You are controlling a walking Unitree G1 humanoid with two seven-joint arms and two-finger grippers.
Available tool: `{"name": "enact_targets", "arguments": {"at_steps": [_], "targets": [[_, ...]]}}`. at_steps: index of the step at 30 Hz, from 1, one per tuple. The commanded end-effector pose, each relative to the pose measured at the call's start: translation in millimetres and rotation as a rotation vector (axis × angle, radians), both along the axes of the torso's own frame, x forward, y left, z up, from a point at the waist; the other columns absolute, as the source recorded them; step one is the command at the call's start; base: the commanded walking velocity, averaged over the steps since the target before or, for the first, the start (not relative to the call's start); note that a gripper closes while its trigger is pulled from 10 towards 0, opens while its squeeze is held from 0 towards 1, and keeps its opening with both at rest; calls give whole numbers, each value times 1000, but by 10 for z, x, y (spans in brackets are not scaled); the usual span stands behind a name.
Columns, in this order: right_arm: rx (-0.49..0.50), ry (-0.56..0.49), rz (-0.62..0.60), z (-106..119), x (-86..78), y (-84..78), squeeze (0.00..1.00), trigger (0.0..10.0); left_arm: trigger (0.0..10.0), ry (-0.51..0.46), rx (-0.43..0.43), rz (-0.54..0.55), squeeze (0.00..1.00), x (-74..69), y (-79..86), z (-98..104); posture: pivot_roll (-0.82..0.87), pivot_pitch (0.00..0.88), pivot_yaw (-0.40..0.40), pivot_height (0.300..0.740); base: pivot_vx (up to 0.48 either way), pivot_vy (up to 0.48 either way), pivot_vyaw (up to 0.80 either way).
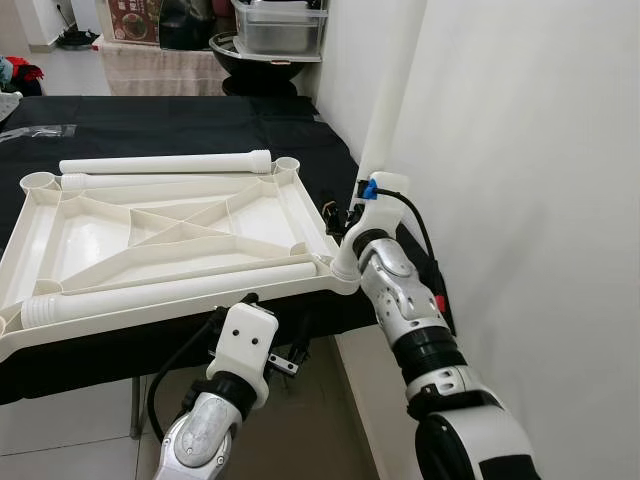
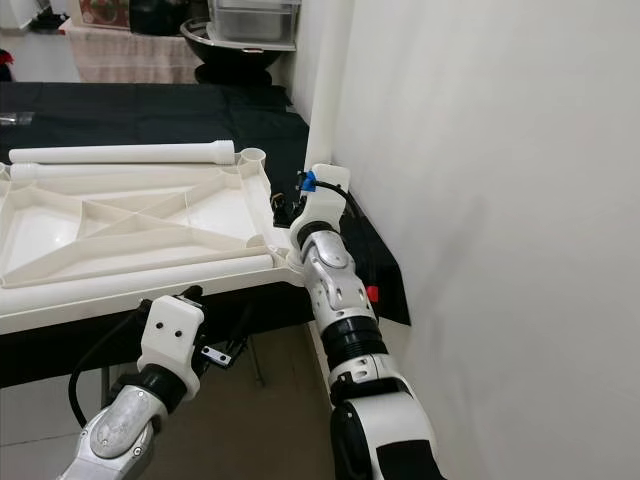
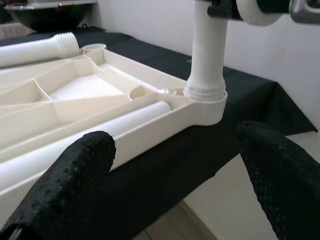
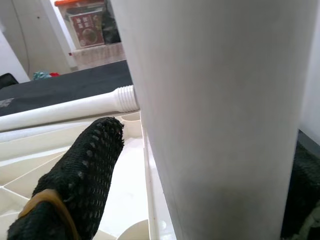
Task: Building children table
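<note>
Writing: a red-and-brown printed box (image 4: 86,27) stands at the far end of the room; its lettering is too small to read.
Tabletop: the cream plastic children's tabletop (image 1: 170,235) lies upside down, ribs and corner sockets facing up, on a counter (image 1: 150,125) draped in black cloth.
Upright leg: one white leg (image 1: 385,120) stands vertical in the tabletop's near right corner socket (image 3: 206,102), close against the white wall (image 1: 520,150).
Right hand: the right hand (image 1: 352,212) is at the upright leg just above the socket, fingers open on either side of the tube; one black dotted finger (image 4: 80,175) stands clear of the leg's side in the right wrist view.
Left hand: the left hand (image 3: 175,165) hangs below the counter's near edge, spread wide and holding nothing; both padded fingertips (image 3: 75,170) frame the corner socket from a short way off.
Loose legs: a second leg (image 1: 165,162) lies across the counter just beyond the tabletop's far rim, threaded end toward the wall; a third leg (image 1: 170,288) lies inside the tray along its near rim; a fourth (image 1: 150,182) appears to rest just inside the far rim.
Edges: the tabletop's near rim and right corner overhang the counter's near edge.
Open room: tiled floor (image 1: 70,420) lies below the near edge by the left arm; the right arm stands in the narrow gap between counter and wall.
Background: a dark bowl under a clear plastic container (image 1: 270,45) sits on a stand beyond the counter.
</note>
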State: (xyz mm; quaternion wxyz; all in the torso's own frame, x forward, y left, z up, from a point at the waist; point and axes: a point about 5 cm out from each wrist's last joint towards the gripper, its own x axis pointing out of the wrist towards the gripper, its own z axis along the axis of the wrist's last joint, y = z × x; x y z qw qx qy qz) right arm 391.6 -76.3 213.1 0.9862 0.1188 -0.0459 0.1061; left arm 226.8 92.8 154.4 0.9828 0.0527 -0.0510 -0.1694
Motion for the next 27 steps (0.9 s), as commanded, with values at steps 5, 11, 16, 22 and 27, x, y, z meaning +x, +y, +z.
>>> {"name": "enact_targets", "arguments": {"at_steps": [5,11,16,22,27], "targets": [[-7,0,48,-29,-27,25,0,10000,10000,159,79,-16,0,49,146,-218,70,78,-127,740,0,0,0],[1,-17,26,44,6,-22,0,10000,10000,219,149,119,0,155,498,-321,73,80,-126,740,0,0,0],[10,-28,12,100,36,-63,0,10000,10000,233,191,249,0,219,821,-332,69,82,-124,740,0,0,0],[16,-31,-2,118,44,-113,0,10000,10000,245,249,347,0,249,1113,-320,71,84,-126,740,0,0,0],[16,-33,-5,126,46,-127,0,10000,10000,244,272,384,0,255,1278,-304,68,84,-123,740,0,0,0]]}}
